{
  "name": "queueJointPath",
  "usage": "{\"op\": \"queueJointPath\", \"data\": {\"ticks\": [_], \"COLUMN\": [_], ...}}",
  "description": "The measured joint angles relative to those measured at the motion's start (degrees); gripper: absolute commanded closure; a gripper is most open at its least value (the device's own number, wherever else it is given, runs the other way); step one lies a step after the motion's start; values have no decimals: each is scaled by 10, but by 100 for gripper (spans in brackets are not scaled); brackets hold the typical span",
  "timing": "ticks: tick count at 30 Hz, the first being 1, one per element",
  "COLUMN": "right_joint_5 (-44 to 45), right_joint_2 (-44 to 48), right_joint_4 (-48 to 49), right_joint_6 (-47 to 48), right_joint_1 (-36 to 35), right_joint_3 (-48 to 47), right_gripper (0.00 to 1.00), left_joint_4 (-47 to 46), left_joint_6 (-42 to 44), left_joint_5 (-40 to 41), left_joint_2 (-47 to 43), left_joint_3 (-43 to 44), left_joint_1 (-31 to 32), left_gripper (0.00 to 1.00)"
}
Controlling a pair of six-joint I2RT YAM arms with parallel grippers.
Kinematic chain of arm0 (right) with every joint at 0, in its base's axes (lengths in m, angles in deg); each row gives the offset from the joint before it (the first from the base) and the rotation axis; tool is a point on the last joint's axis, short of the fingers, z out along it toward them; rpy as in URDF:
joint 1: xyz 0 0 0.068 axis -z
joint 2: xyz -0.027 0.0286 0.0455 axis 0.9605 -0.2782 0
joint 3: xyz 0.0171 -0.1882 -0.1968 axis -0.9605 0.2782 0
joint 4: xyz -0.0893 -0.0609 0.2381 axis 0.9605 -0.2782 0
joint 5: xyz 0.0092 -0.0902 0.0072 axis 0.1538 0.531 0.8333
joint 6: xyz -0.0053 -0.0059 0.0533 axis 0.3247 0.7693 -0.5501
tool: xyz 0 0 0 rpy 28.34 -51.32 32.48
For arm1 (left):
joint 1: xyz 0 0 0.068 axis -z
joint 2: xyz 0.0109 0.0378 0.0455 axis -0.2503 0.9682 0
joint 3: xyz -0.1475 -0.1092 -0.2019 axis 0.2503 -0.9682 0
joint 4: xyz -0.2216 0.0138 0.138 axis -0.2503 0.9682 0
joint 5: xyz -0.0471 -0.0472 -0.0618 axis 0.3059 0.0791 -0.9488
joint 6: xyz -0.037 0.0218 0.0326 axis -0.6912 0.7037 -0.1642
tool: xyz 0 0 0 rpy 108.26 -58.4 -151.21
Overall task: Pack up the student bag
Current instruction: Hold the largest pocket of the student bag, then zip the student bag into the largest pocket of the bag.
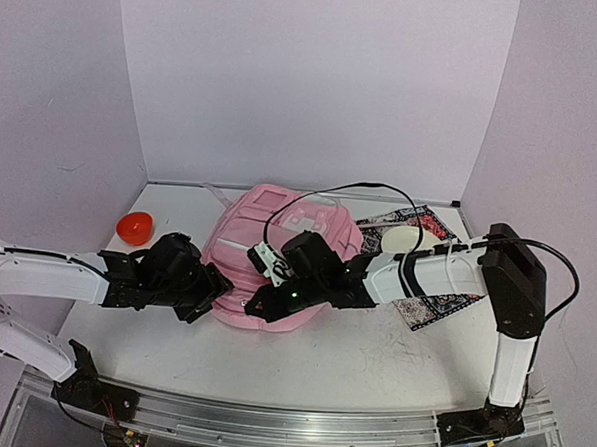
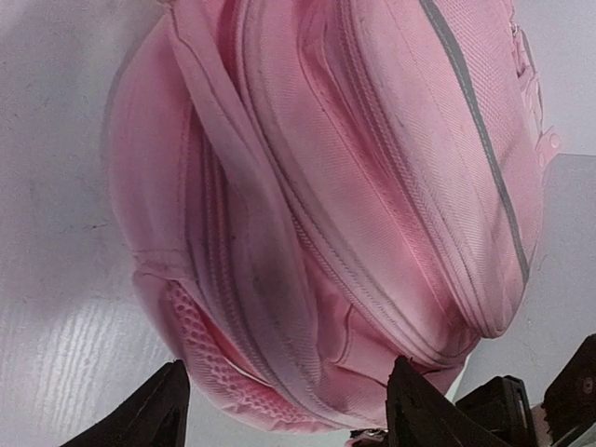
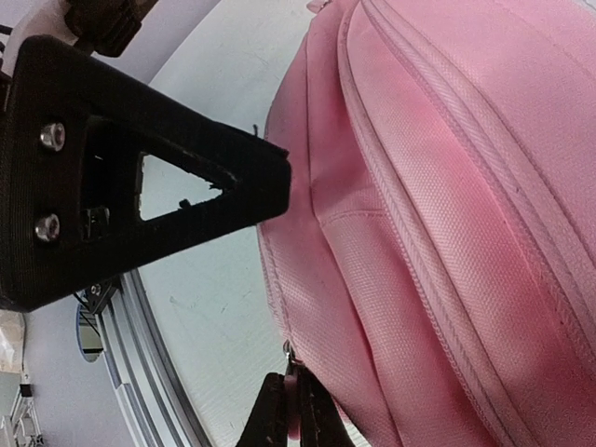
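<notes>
The pink student bag [image 1: 278, 232] lies flat in the middle of the table and fills the left wrist view [image 2: 372, 186] and the right wrist view [image 3: 447, 186]. My left gripper [image 1: 213, 291] is open at the bag's near left corner, its jaws [image 2: 289, 372] wide on either side of that corner. My right gripper [image 1: 259, 302] is at the bag's near edge, shut [image 3: 291, 382] on a pink zip pull [image 3: 296, 402] with a small metal ring. The bag's zips look closed where I can see them.
A red bowl [image 1: 135, 227] stands at the left. A patterned cloth [image 1: 430, 296] with a white round thing [image 1: 403, 237] on it lies to the right under my right arm. A metal rail [image 1: 288, 423] runs along the front edge. The left gripper's black finger [image 3: 140, 205] is close to my right gripper.
</notes>
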Motion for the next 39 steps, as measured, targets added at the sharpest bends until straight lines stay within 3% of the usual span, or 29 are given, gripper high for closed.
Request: {"op": "queueJointPath", "data": {"ticks": [6,12,14,27,39], "right_joint_5": [1,6,10,66,84], "right_joint_2": [-2,-2,-2,83,151], "right_joint_4": [0,-1,-1,-21,-81], "right_joint_6": [2,7,11,62,105], "right_joint_1": [-2,-3,-4,1,94], "right_joint_3": [0,0,0,75,157], "right_gripper": [100,100,100,100,100], "left_joint_4": [-45,-58,-65,6,114], "left_joint_6": [-28,-42,-39,5,67], "left_joint_5": [-10,-10,-10,-4,17], "left_joint_2": [34,43,43,-41,-99], "left_joint_3": [-1,-7,-11,-17,-15], "left_joint_1": [-1,-2,-2,-47,-95], "left_gripper": [49,93,100,100,100]}}
